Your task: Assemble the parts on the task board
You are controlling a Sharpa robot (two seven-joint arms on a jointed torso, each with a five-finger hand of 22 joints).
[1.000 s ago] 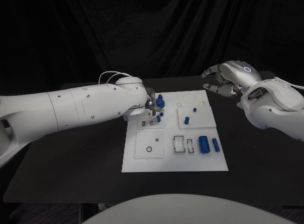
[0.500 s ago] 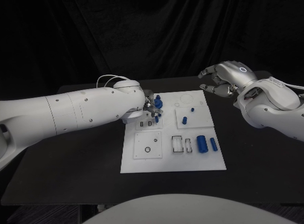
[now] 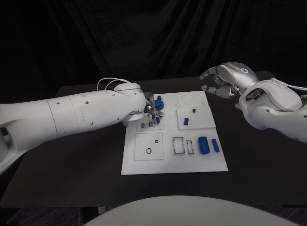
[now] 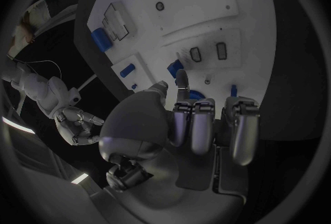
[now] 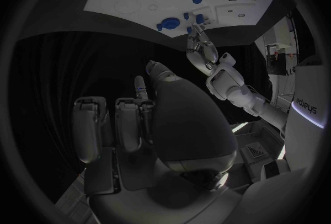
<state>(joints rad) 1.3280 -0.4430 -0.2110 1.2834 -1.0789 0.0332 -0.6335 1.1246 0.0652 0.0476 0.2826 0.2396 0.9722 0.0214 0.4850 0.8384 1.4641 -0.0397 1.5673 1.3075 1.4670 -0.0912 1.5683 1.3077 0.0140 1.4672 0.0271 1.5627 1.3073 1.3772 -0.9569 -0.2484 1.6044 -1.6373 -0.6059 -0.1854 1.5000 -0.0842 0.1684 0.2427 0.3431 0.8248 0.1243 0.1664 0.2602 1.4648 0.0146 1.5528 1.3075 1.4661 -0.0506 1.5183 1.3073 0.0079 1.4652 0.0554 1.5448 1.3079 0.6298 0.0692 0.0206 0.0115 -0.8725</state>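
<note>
The left robot hand [image 3: 150, 106] is reaching over the board [image 3: 175, 160], fingertips at a blue part [image 3: 159, 101]; grip unclear. The right robot hand [image 3: 225, 80] is hovering beyond the board, curled, holding nothing.

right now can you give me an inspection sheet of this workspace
surface: black table, bare around the board
job's things: white task board in the middle of the table; two blue parts lie side by side on its near right; small blue parts stand on its far right panel; blue parts at its far left
clutter: nothing seen
hands: left hand over the board's far left, fingers at the blue parts there, grasp unclear; right hand raised off the board's far right corner, fingers curled, holding nothing
cables: thin pale cable looped at the left wrist
surroundings: black curtain behind the table
</note>
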